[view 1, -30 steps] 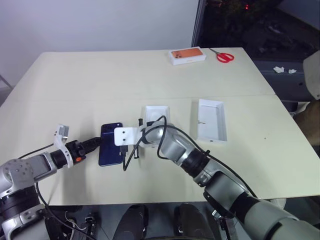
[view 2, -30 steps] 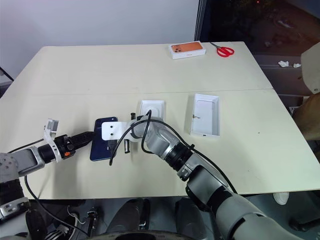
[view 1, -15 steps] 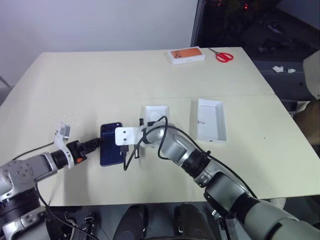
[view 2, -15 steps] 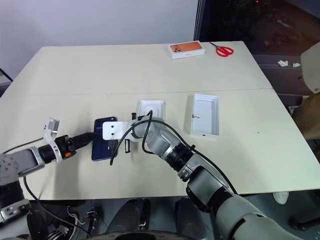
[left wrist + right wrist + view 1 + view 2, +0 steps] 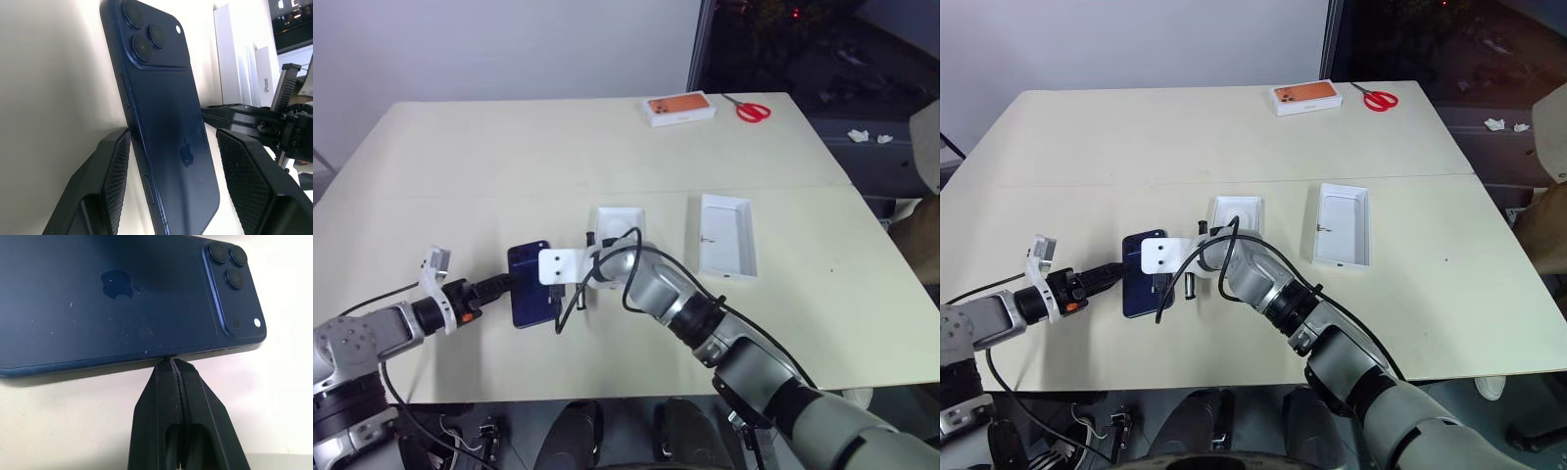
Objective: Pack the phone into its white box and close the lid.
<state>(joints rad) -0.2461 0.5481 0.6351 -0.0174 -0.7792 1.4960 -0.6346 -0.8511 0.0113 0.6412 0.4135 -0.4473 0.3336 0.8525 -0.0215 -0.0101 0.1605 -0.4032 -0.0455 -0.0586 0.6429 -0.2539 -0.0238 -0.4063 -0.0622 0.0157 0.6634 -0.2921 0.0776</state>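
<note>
Cream tabletop carries the phone [image 5: 530,284], lying back-up between the left gripper [image 5: 168,161], whose spread fingers straddle its long edges, and the right gripper [image 5: 174,363], whose pressed-together fingertips butt one edge. A firm grasp is best won by closing squarely across both edges while that prop is held. Well apart, the white box [image 5: 618,228] and the lid [image 5: 726,235] are seen open-side up with nothing inside.

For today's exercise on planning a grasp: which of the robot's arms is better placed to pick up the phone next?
The left. Its open gripper already straddles the phone, a finger on each side. The right gripper is shut, its tip merely at the phone's long edge.
</note>
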